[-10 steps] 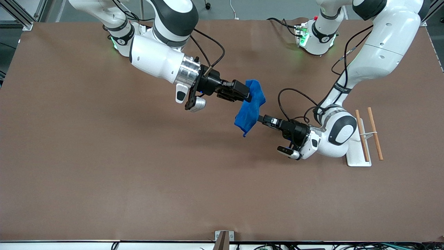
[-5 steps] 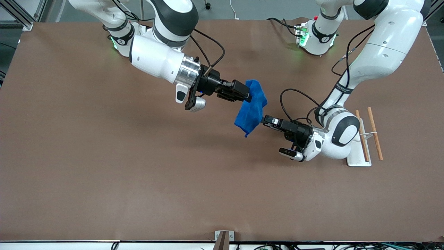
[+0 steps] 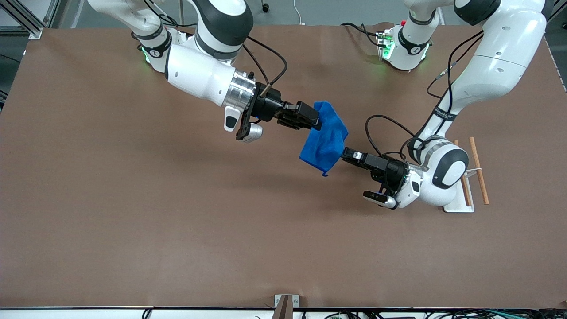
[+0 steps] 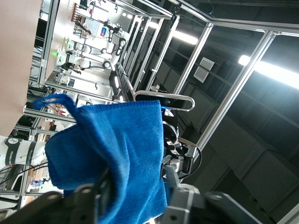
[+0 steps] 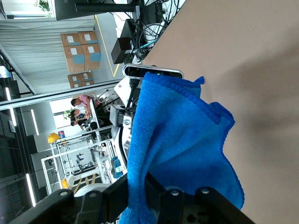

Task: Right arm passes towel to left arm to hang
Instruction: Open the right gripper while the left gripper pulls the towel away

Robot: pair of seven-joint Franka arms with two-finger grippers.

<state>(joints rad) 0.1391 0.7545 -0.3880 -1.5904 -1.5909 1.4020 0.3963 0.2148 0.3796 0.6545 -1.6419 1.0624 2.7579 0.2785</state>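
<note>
The bright blue towel (image 3: 325,144) hangs in the air between both grippers, over the middle of the table. My right gripper (image 3: 317,122) is shut on its upper edge. My left gripper (image 3: 342,154) is closing on the towel's lower side edge, and the cloth is drawn out toward it. A loose thread dangles from the bottom corner. In the right wrist view the towel (image 5: 182,135) is pinched thin between my right gripper's (image 5: 147,191) jaws. In the left wrist view the towel (image 4: 117,140) fills the gap in my left gripper (image 4: 135,196).
A white-based rack with two wooden rods (image 3: 479,170) stands at the left arm's end of the table, right beside the left arm's wrist. The brown table (image 3: 133,221) carries nothing else. Both arm bases stand along its edge farthest from the front camera.
My left gripper has moved toward the rack end of the table, pulling the towel's lower part with it and spreading the cloth wider. The right arm has stayed still.
</note>
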